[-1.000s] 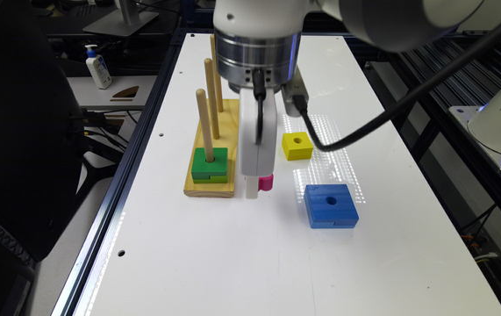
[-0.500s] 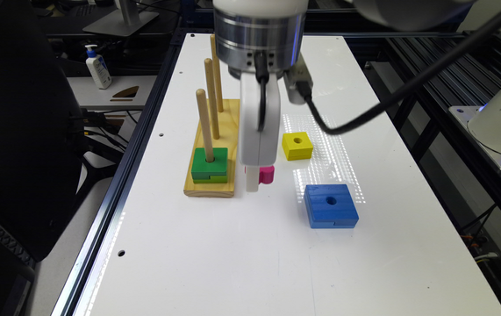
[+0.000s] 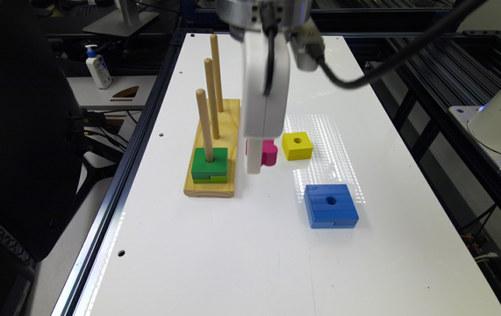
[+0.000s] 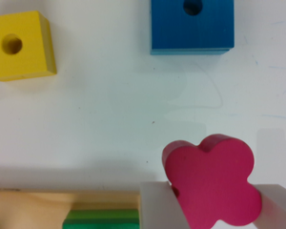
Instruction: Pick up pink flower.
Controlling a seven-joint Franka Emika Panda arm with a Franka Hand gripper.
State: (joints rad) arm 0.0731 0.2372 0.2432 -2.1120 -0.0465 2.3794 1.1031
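The pink flower (image 4: 212, 183) is a magenta four-lobed block with a flat top, held between two pale fingers (image 4: 155, 210) of my gripper (image 4: 214, 212), which is shut on it. In the exterior view the pink flower (image 3: 270, 152) hangs a little above the white table (image 3: 250, 245), partly hidden behind the white gripper (image 3: 258, 163), between the peg board and the yellow cube.
A yellow cube with a hole (image 3: 297, 145) (image 4: 20, 45) sits just beside the flower. A blue block (image 3: 331, 205) (image 4: 192, 26) lies nearer the front. A wooden board (image 3: 212, 186) carries three upright pegs and green blocks (image 3: 209, 166) (image 4: 102, 219).
The gripper has risen with the pink flower in it; the flower has come up off the table. The other blocks have not moved.
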